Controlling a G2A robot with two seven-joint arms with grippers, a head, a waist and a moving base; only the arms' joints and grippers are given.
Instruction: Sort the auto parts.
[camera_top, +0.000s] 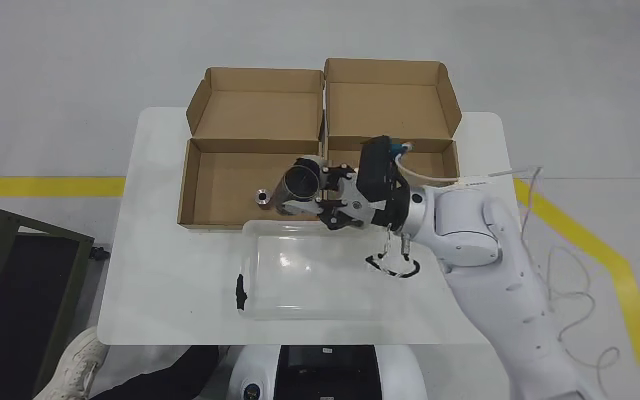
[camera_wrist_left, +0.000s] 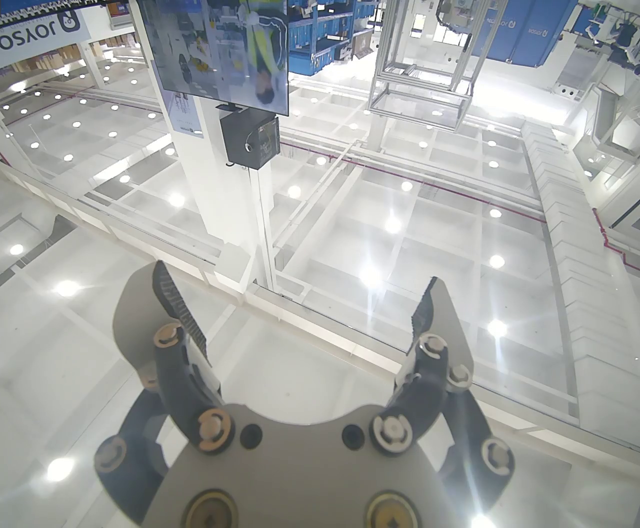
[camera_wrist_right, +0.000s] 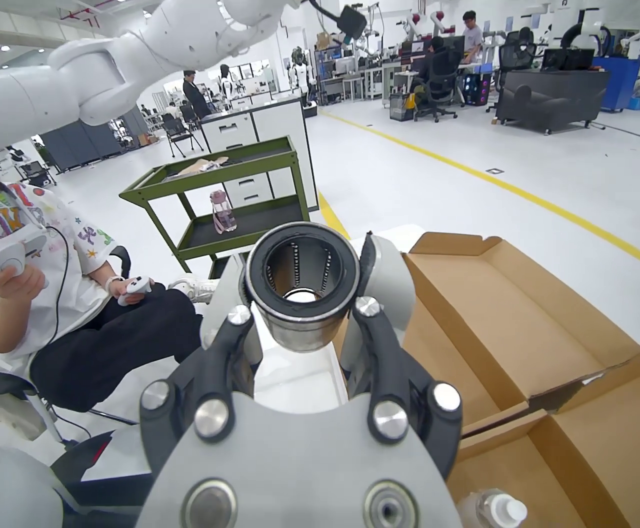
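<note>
My right gripper (camera_top: 305, 186) is shut on a metal cylindrical bearing (camera_top: 299, 181) with a hollow bore, held above the front edge of the left cardboard box (camera_top: 215, 185). The right wrist view looks into the bearing (camera_wrist_right: 302, 295) end-on, clamped between the fingers (camera_wrist_right: 372, 325) of that gripper (camera_wrist_right: 306, 270). A small metal part (camera_top: 262, 197) lies on the left box's floor just beside it. A small black part (camera_top: 241, 291) sits at the left end of the clear plastic bin (camera_top: 310, 285). My left gripper (camera_wrist_left: 297, 280) is open, holds nothing and points at the ceiling.
A second open cardboard box (camera_top: 440, 160) stands to the right of the first, both at the back of the white table (camera_top: 160, 280). The right wrist view has a pale part (camera_wrist_right: 492, 507) in the nearer box. A green cart (camera_wrist_right: 235, 200) stands beyond the table's left side.
</note>
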